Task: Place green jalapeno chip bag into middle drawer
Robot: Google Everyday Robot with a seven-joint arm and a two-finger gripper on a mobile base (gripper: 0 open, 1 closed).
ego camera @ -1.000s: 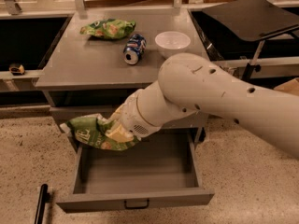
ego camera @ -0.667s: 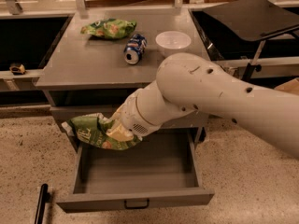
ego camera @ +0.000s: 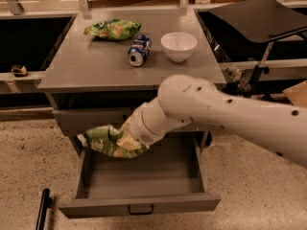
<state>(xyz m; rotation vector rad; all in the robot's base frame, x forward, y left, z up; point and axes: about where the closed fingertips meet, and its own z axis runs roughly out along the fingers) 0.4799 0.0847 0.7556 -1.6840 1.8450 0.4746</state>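
Crumpled foil bag [ego camera: 102, 143] lower (claw [ego camera: 125, 141] gripping), above drawer [ego camera: 148, 178]

green jalapeno chip bag [ego camera: 109, 142]: lower and slightly rightward, its left end now above the left wall of the middle drawer [ego camera: 144, 205].
gripper [ego camera: 125, 139]: grasping the bag's right end, sunk closer to the drawer's tray.
arm [ego camera: 216, 104]: elbow dropped toward the drawer.

A thick white robot arm [ego camera: 230, 109] enters from the right, its rounded elbow level with the grey bench [ego camera: 86, 63] front edge. The forearm slopes down-left to a white wrist [ego camera: 146, 126]. The gripper [ego camera: 125, 140] hangs below that edge, left of centre, clamped on a crumpled lime-green foil chip bag [ego camera: 103, 140].
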